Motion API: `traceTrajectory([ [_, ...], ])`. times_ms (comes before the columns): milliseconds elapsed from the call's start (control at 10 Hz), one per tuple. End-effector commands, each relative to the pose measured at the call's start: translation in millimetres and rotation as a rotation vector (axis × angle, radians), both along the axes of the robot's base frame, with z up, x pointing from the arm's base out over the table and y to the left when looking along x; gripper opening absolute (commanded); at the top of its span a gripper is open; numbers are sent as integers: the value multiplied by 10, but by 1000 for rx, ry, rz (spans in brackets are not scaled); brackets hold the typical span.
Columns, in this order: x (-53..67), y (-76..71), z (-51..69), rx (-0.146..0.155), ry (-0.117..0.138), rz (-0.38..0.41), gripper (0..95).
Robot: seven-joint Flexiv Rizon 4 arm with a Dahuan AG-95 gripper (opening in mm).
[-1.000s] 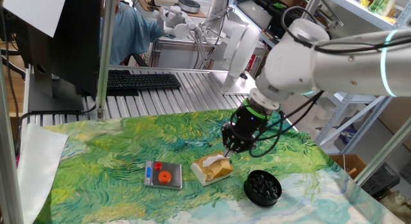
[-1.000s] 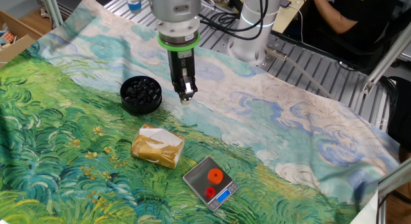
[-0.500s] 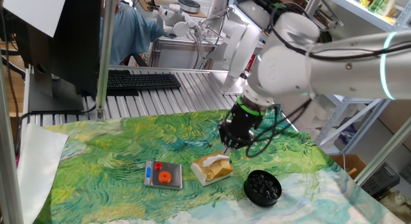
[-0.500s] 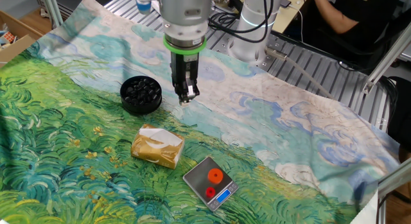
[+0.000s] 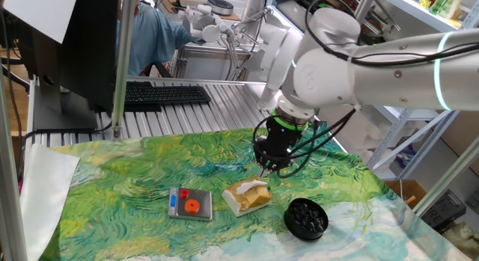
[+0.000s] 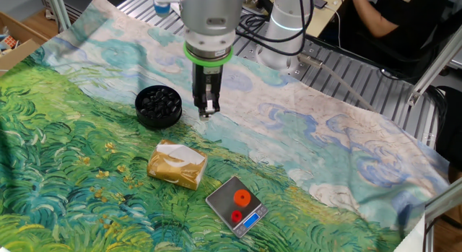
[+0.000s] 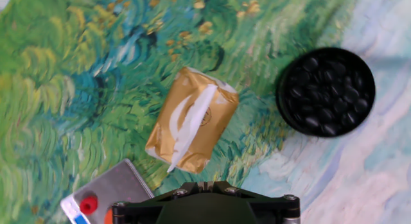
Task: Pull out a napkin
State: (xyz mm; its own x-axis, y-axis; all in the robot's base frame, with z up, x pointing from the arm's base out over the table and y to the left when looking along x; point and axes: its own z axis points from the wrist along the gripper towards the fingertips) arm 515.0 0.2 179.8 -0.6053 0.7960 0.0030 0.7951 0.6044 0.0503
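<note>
Above the tissue pack, the tool.

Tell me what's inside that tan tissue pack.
A strip of white napkin shows through the slit along the top of the tissue pack. The wrapper hides the rest, so how much is inside cannot be seen.

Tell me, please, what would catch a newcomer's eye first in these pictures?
Probably the painted green-and-blue tablecloth covering the table, and the big white arm whose gripper hangs above it. Under the hand lies the tan tissue pack, a white napkin showing in its slot, with a round black dish beside it.
</note>
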Motion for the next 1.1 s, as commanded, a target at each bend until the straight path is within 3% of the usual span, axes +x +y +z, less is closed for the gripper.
traceTrajectory([
  [100, 18, 6, -25, 101, -73, -107, 0],
  [400, 62, 9, -46, 48, -81, -101, 0],
  [700, 171, -35, 7, 41, -81, -75, 0],
  [1100, 221, -117, -52, 38, -82, -45, 0],
])
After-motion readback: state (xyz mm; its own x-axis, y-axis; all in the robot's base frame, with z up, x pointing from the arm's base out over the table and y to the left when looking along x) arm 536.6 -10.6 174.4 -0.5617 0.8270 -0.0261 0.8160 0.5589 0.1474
